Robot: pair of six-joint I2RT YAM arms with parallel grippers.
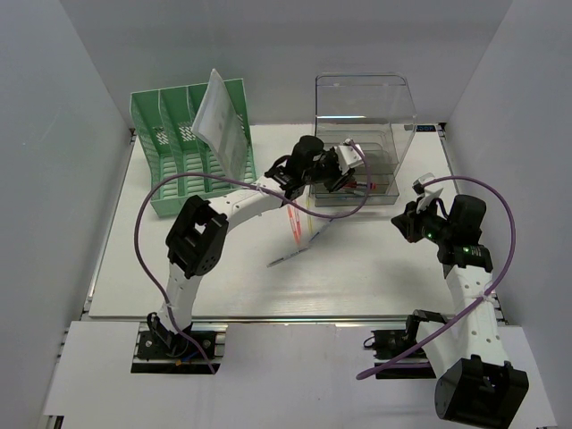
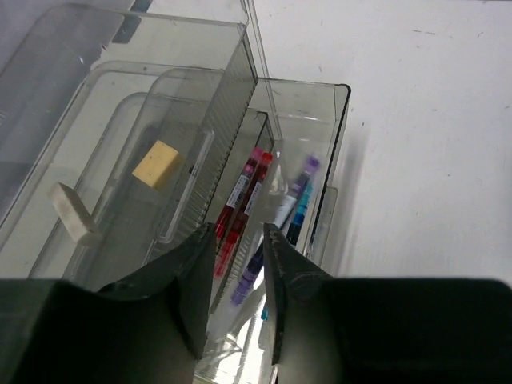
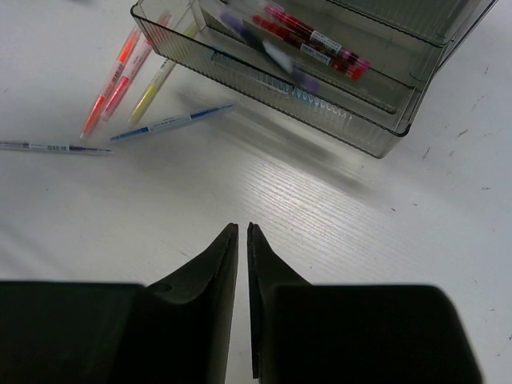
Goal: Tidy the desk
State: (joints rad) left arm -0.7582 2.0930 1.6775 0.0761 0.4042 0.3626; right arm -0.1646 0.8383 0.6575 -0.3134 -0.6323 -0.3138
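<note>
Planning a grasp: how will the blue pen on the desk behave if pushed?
The blue pen looks slim and round, so it probably rolls when nudged. It lies flat on the smooth desk, so a pinch may slip. Likely stiff, light.

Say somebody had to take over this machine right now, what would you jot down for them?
Left gripper: open, empty, over the pulled-out drawer of the clear plastic drawer box.
Right gripper: shut, empty, above the white desk.
Done: red, purple and blue pens lie in that drawer.
To do: orange, pink and yellow highlighters and two thin pens on the desk beside the box.
</note>
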